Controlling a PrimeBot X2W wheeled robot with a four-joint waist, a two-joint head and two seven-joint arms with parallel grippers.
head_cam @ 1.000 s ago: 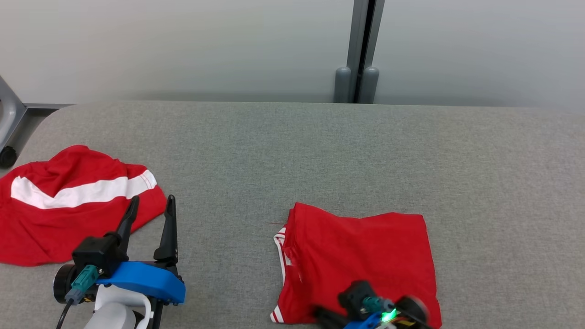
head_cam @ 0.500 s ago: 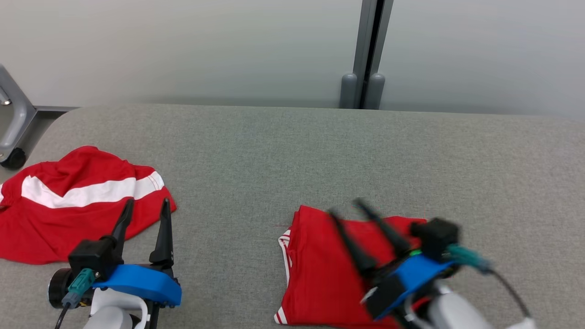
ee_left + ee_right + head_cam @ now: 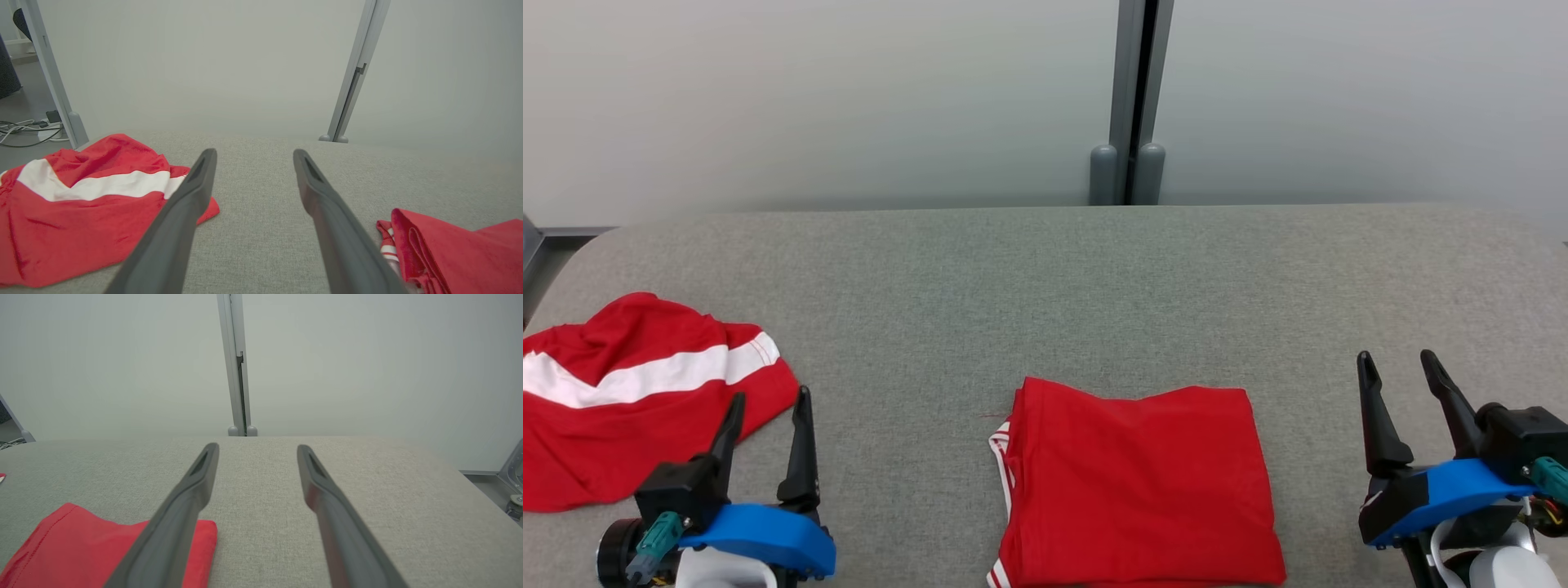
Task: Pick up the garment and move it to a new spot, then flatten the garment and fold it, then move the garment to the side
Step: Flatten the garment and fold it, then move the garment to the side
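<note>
My left gripper [image 3: 770, 396] and right gripper [image 3: 1396, 357], spread wide and empty, flank the folded garment [image 3: 1135, 482], evidently parked clear so the fold lies undisturbed.

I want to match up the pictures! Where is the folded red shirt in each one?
Head view: the folded red shirt lies at the bottom middle, on the grey table.
Left wrist view: the shirt is in the bottom right corner.
Right wrist view: the shirt is in the bottom left corner.
Shared landmark: the grey post behind the table, seen top middle in the head view, upper right in the left wrist view, top middle in the right wrist view.
</note>
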